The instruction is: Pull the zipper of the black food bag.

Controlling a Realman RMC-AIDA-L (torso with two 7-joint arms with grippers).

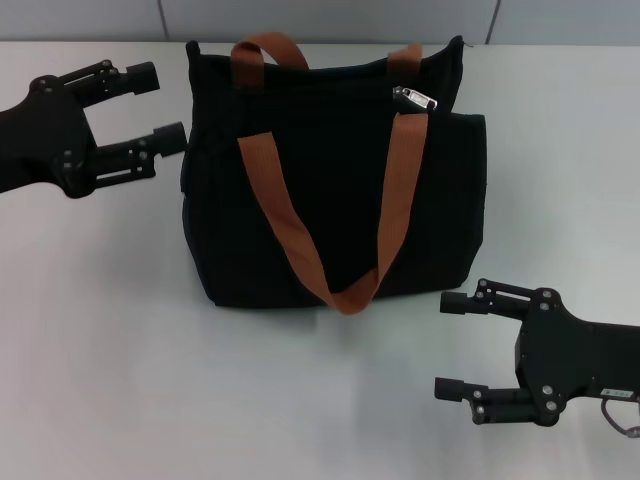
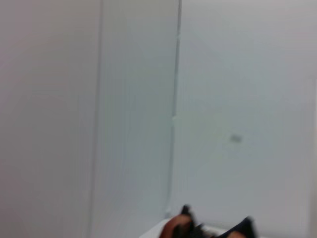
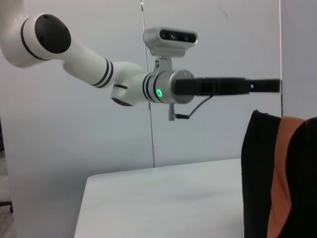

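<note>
Left gripper [image 1: 160, 105] hovers with fingers spread apart just beside the upper left corner of the black food bag [image 1: 330, 200], its open mouth pointing toward the bag's side wall. Right gripper [image 1: 455, 345], likewise spread and holding nothing, rests low over the table [image 1: 120, 350] near the bag's lower right corner, fingers aimed toward the bag.

Black food bag: stands upright in the middle of the table, one rust-orange handle [image 1: 400, 200] draped over the front face in a loop near the lower edge, the other at the back rim.

Zipper [image 1: 415, 98]: a small silver tab lying at the right-hand part of the bag's top edge, beside the right strap. The zip track runs left to right along that edge, so the pull is judged to travel along this axis.

Governing relation: the tab lies well apart from both grippers, across the bag's width from the left one, up and farther back from the right one. The left looks better placed to steady the bag.

Obscured: the left wrist view shows only wall and a blurred sliver of bag; the right wrist view shows the bag's edge [image 3: 257, 173] and the left arm [image 3: 124, 79], not the tab. How far the track is closed cannot be told.
</note>
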